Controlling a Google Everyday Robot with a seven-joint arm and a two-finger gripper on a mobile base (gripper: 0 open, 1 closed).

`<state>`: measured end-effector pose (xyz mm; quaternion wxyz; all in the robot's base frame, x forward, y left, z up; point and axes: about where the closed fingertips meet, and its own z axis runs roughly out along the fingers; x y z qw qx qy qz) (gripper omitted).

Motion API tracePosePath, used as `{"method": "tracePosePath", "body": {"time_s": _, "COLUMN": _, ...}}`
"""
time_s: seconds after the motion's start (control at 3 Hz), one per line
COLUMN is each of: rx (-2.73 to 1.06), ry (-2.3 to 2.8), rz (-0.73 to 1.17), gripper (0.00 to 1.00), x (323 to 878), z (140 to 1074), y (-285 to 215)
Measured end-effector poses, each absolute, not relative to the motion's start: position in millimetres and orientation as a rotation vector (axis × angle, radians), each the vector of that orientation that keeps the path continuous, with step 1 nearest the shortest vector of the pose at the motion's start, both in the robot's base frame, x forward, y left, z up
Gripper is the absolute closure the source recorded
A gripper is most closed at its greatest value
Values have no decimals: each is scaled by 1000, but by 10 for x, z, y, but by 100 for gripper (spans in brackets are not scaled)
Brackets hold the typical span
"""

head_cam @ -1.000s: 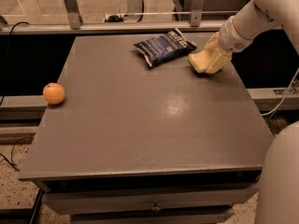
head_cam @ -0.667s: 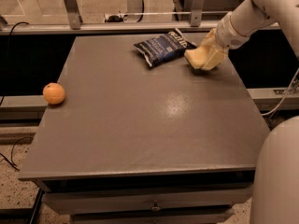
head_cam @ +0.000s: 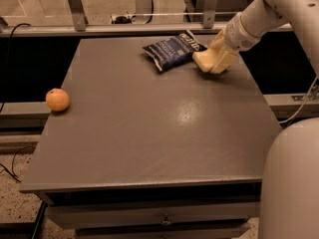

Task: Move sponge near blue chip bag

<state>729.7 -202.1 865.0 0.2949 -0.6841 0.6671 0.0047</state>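
One sponge (head_cam: pixel 203 61) (being released by end effector (head_cam: pixel 218 59)) beside one blue chip bag (head_cam: pixel 172 51).

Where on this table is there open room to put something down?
The wide middle and front of the table, between the orange and the right edge, is bare. Back right is crowded: blue chip bag, sponge being released by the pincer.

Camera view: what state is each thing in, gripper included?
sponge: being released, just right of the bag.
blue chip bag: lying flat, crinkled, far side of the table.
orange: resting loose at the table's left edge.
gripper: opening around sponge, far right.
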Motion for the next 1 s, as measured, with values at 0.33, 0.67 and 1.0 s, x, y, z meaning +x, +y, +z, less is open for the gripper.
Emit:
{"method": "tracePosePath", "body": {"time_s": 0.33, "rx": -1826, "ry": 1763, "rz": 23, "gripper": 14, "x": 7330, "z": 8644, "y": -1981}}
{"method": "tracePosePath", "body": {"time_s": 0.67, "rx": -1828, "ry": 1741, "rz": 33, "gripper": 0, "x": 7352, "z": 8658, "y": -1954}}
{"method": "tracePosePath", "body": {"time_s": 1.0, "rx": -1828, "ry": 1716, "rz": 44, "gripper": 0, "x": 7357, "z": 8693, "y": -1926}}
